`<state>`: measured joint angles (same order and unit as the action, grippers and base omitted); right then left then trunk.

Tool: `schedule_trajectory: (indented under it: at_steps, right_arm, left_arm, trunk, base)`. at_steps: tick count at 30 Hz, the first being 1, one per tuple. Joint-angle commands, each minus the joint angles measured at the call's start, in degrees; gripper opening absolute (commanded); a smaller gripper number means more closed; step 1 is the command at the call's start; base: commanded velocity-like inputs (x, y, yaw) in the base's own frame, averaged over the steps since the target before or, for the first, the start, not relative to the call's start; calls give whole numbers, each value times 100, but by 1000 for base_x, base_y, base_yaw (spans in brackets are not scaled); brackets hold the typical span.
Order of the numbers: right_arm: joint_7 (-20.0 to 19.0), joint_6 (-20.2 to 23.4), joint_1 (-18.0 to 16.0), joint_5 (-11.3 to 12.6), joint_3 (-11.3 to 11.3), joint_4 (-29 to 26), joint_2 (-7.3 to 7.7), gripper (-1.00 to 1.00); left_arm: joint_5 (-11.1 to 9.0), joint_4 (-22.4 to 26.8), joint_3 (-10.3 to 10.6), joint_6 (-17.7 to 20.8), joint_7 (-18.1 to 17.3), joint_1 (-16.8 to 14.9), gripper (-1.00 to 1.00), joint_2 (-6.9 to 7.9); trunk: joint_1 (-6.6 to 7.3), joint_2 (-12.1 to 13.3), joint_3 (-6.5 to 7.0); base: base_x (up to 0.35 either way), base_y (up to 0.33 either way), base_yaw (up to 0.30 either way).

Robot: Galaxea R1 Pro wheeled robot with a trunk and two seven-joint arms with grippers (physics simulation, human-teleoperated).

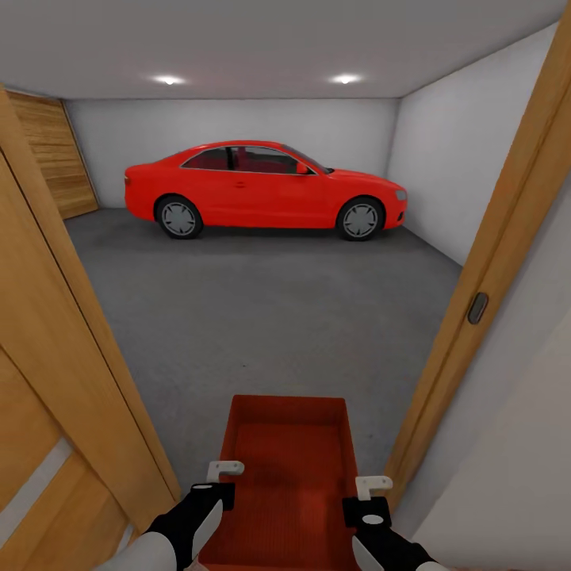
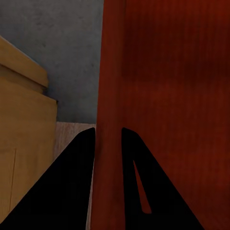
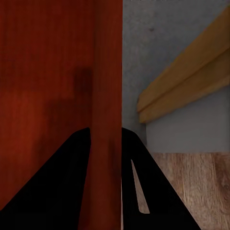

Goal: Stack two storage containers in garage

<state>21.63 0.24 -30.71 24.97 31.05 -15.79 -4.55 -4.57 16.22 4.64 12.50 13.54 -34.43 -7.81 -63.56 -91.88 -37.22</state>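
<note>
I have an orange-red, lidless rectangular bin with thin ribbed walls (image 1: 287,468) carried low in front of me, right in the doorway, its far end reaching out over the grey concrete while its near end sits between my two arms. I can only make out one bin from the head camera; whether a second is nested inside it I cannot tell.

My left gripper (image 1: 224,469) pinches the bin's left wall: in the left wrist camera the two dark fingers (image 2: 72,182) straddle the thin red rim, one on each face, pressed against it. My right gripper (image 1: 373,484) does the same on the right wall, and the right wrist camera shows its fingers (image 3: 62,177) clamped on either side of that rim.

Beneath the bin, the right wrist view catches light wood plank flooring (image 3: 191,187) meeting the base of the orange-wood door frame (image 1: 507,238) and a white wall. The matching wooden door (image 1: 47,396) stands open at my left, with a pale frosted strip across it.

Beyond the threshold lies the mottled grey concrete floor (image 1: 270,317) of the garage. A bright red two-door car (image 1: 266,190) is parked side-on against the white back wall (image 1: 238,119), well apart from the bin. A slatted wooden panel (image 1: 55,155) fills the far left corner, and two ceiling lights (image 1: 168,80) glow overhead.
</note>
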Motion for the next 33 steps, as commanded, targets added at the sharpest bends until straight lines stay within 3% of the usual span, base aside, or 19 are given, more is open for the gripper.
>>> schedule_trajectory:
  at_steps: [1, 8, 33]
  right_arm:
    - [61, -4, -6, 99, -11, 76, 7, -100]
    - [61, -6, -6, 100, -11, 76, 5, -100]
    - [61, -6, -6, 99, -11, 76, 0, -100]
  left_arm:
    - [123, 30, 46, 51, 78, -2, -100, 8]
    - [123, 30, 46, 68, 74, -2, -100, 18]
    - [123, 30, 46, 69, 78, -2, -100, 25]
  trunk:
    - [0, -3, -5]
    - [0, -3, -5]
    - [0, -3, -5]
  base:
    - [0, 0, 0]
    - [74, 0, 0]
    - [317, 0, 0]
